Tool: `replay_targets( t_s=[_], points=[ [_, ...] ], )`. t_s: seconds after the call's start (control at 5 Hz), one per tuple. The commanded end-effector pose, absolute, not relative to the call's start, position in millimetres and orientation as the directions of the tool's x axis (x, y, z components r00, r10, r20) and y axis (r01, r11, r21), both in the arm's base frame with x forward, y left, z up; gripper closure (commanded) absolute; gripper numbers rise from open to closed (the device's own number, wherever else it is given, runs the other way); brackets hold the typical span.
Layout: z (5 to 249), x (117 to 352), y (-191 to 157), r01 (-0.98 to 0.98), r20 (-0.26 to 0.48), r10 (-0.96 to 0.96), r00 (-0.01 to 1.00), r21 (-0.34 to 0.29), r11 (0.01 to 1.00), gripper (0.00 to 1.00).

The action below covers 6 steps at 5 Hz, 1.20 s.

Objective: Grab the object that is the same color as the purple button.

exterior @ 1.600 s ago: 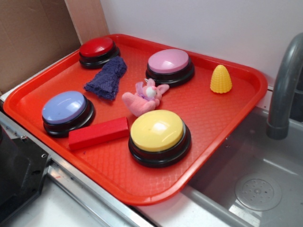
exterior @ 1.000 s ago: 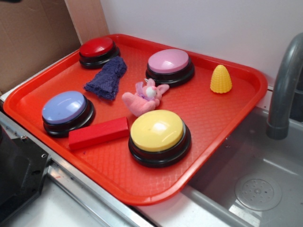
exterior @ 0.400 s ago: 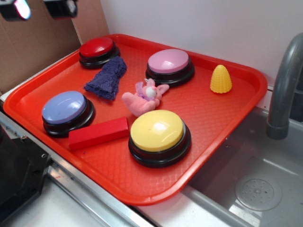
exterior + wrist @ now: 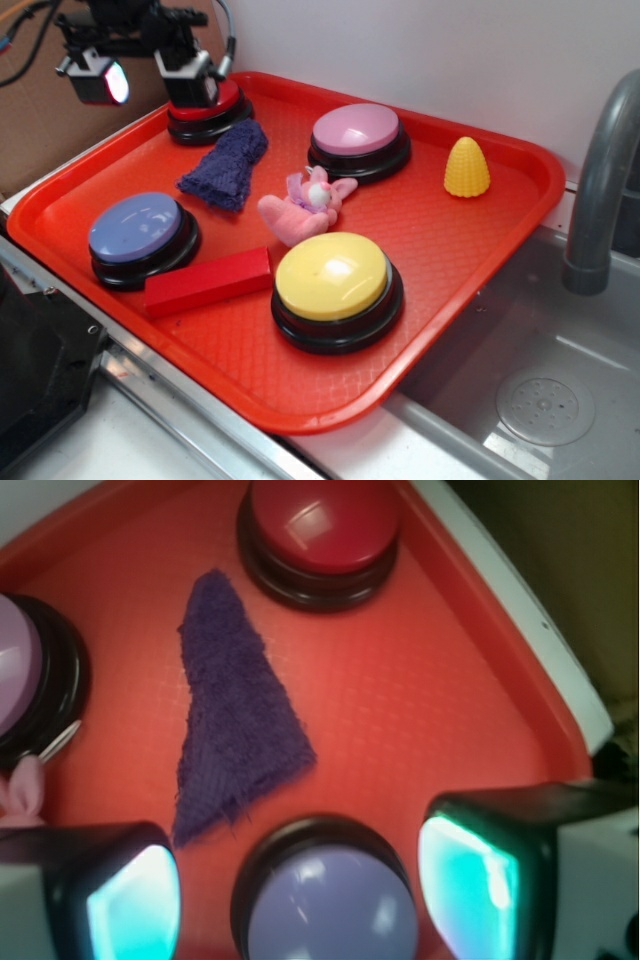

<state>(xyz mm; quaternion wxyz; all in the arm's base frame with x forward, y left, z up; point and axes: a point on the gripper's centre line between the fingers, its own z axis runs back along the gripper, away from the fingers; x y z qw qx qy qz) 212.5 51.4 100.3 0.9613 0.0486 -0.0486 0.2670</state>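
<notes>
The dark purple knitted cloth (image 4: 226,166) lies flat on the red tray (image 4: 450,250), between the red button (image 4: 207,108) and the lavender-blue purple button (image 4: 135,230). In the wrist view the cloth (image 4: 231,715) stretches from the red button (image 4: 322,532) toward the purple button (image 4: 330,900), which sits between my fingertips. My gripper (image 4: 143,75) hangs open and empty high above the tray's far left corner, partly in front of the red button and up-left of the cloth. In the wrist view the gripper (image 4: 300,895) shows both pads wide apart.
On the tray also stand a pink-mauve button (image 4: 358,138), a yellow button (image 4: 335,285), a pink plush bunny (image 4: 305,208), a red block (image 4: 208,282) and a yellow cone (image 4: 467,167). Cardboard (image 4: 50,120) stands at left, a sink (image 4: 540,400) and faucet (image 4: 600,180) at right.
My gripper has come down into the exterior view at the top left, from barely visible to hanging over the tray's far left corner. Nothing on the tray has moved.
</notes>
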Motion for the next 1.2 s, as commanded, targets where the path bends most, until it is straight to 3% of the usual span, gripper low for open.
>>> replay_targets(
  t_s=[0.0, 0.2, 0.4, 0.8, 1.0],
  points=[
    [65, 240, 71, -0.354, 0.176, 0.337, 0.925, 0.074, 0.932, 0.0],
    [52, 252, 76, -0.331, 0.184, 0.313, 0.932, 0.078, 0.94, 0.0],
    [32, 252, 74, -0.312, 0.144, 0.307, 0.941, 0.013, 0.95, 0.0],
    [28, 248, 72, -0.257, 0.136, 0.28, 0.95, -0.164, 0.952, 0.0],
    [26, 242, 77, -0.295, 0.127, 0.312, 0.942, -0.134, 0.946, 1.0]
  ],
)
